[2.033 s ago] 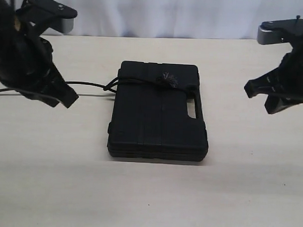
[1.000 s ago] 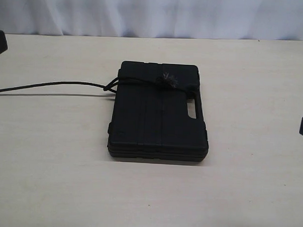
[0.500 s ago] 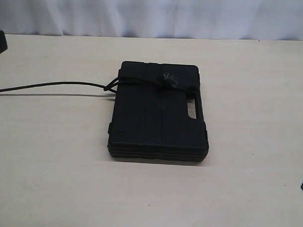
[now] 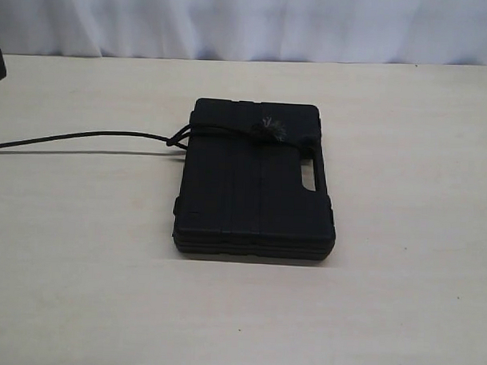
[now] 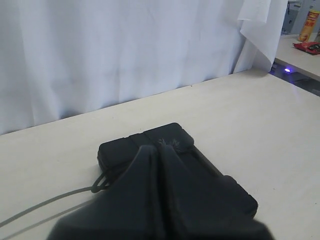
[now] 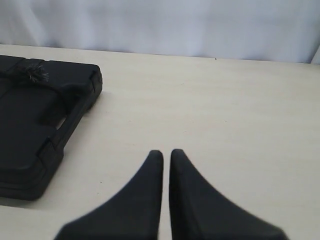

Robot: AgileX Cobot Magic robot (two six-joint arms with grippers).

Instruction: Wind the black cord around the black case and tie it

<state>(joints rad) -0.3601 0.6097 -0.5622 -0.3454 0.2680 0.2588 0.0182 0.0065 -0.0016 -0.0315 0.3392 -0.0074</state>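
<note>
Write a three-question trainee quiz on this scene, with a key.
1. True or false: the long thin black braided cord crosses the top of the flat rectangular matte black plastic case.
2. The cord's fuzzy greyish knot sits: A on top of the case; B under the case; C off the case entirely.
3. Fill in: the left claw and the right claw are both ____.
Key: 1 true; 2 A; 3 shut.

The black cord (image 4: 109, 133) runs off the exterior view's left edge. The blurred left gripper (image 5: 158, 149) covers much of the black case (image 5: 117, 149) in its wrist view.
</note>
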